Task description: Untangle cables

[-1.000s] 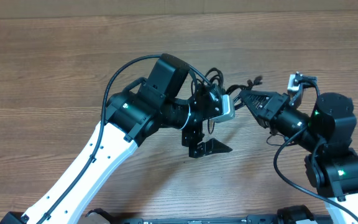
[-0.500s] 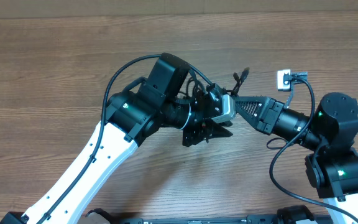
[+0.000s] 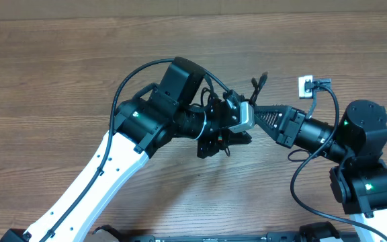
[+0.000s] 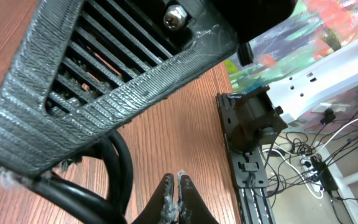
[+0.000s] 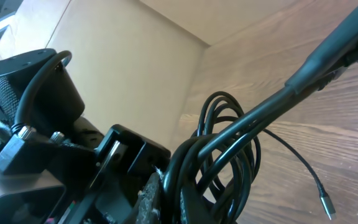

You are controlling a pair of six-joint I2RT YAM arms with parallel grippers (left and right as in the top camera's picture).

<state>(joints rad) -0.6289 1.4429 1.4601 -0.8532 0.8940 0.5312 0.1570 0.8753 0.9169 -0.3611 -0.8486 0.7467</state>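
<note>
The cables point(image 5: 229, 143) are a bundle of black loops, and my right gripper point(image 5: 169, 199) is shut on them. One thin cord trails off to a silvery plug point(image 5: 325, 203) over the table. A thicker plug end point(image 5: 328, 50) sticks up at the top right. In the overhead view, cable ends point(image 3: 257, 83) poke out above the right gripper point(image 3: 255, 111), which points left. My left gripper point(image 3: 230, 140) sits just below and to its left. In the left wrist view, the left gripper point(image 4: 176, 185) is shut with nothing visible between its tips. A black cable loop point(image 4: 120, 168) runs beside it.
The right gripper's ribbed finger point(image 4: 123, 81) fills the upper left wrist view, very close to the left gripper. The wooden table point(image 3: 59, 74) stretches around both arms. A black rail point(image 4: 247, 149) lines its near edge. A cardboard wall point(image 5: 123, 56) stands at the back.
The left gripper's jaws went from wide open to shut. The right gripper swung a little to the left with the cable bundle and now lies closer to the left gripper.
</note>
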